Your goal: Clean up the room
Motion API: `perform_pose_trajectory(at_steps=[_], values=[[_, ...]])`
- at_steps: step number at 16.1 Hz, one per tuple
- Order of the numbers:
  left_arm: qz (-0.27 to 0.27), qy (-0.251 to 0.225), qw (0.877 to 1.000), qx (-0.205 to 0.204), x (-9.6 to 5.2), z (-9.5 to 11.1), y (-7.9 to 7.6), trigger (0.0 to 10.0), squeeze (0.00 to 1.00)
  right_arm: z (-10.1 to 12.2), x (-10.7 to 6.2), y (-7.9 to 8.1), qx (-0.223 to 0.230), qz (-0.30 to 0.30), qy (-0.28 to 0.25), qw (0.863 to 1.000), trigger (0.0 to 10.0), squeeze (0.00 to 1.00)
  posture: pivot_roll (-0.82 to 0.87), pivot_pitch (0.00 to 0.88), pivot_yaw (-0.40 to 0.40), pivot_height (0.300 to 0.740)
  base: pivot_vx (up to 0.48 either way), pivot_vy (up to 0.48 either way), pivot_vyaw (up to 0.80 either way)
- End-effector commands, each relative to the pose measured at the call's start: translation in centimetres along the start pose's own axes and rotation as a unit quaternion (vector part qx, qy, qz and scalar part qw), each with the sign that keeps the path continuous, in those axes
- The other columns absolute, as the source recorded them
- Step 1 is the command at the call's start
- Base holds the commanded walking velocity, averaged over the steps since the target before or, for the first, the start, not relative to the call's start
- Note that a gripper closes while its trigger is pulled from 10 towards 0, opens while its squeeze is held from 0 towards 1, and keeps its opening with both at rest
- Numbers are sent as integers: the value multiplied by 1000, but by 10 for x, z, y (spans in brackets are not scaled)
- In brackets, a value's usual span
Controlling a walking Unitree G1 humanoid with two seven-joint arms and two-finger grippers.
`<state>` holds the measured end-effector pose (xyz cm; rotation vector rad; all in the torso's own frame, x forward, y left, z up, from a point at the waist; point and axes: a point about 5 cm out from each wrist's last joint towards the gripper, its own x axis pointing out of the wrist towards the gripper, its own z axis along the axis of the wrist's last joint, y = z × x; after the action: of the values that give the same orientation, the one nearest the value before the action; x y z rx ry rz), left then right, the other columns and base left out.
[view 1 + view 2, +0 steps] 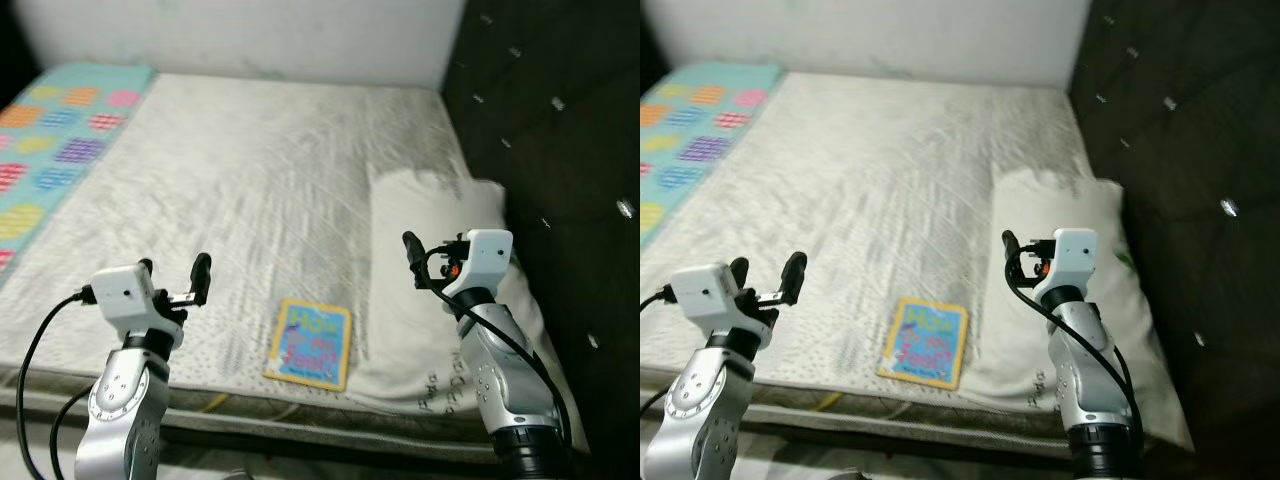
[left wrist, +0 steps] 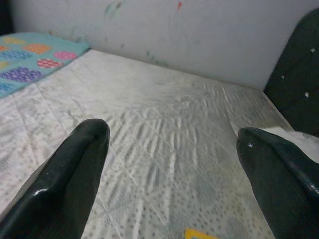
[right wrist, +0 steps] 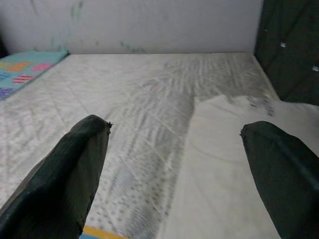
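Observation:
A thin children's book (image 1: 310,343) with a blue and yellow cover lies flat on the white mattress (image 1: 240,170), close to its front edge. My left gripper (image 1: 175,270) hovers open over the front of the mattress, to the left of the book, with nothing between its fingers. My right gripper (image 1: 435,250) is also open and empty, held above the white pillow (image 1: 430,200) to the right of the book. A yellow corner of the book (image 2: 199,234) peeks in at the edge of the left wrist view.
A turquoise blanket (image 1: 50,140) with coloured patches covers the far left of the bed. A dark tufted headboard (image 1: 560,150) runs along the right side. A pale wall (image 1: 250,35) stands behind the bed.

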<state>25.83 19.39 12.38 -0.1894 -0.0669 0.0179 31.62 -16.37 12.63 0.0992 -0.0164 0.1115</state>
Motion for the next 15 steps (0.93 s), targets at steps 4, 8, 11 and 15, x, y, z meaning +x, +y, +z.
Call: perform_pose_trajectory(at_steps=[4,8,11,15], values=[[13,11,1000,3,5,-4,0,10000,0,-3,-5,-1,-3,-3,7,1000,10000,0,-45,0,-13,740,0,0,0],[7,16,1000,4,3,-9,-4,10000,0,-5,-6,-6,10,-16,11,1000,10000,0,-42,0,-21,740,0,0,0],[6,17,1000,18,3,-11,-5,10000,0,-19,-15,-21,4,-65,44,997,10000,0,-43,0,-10,740,0,0,0],[28,12,999,29,4,-13,3,10000,0,-17,-13,-25,-32,-68,50,996,10000,0,-54,0,0,740,0,0,0]])
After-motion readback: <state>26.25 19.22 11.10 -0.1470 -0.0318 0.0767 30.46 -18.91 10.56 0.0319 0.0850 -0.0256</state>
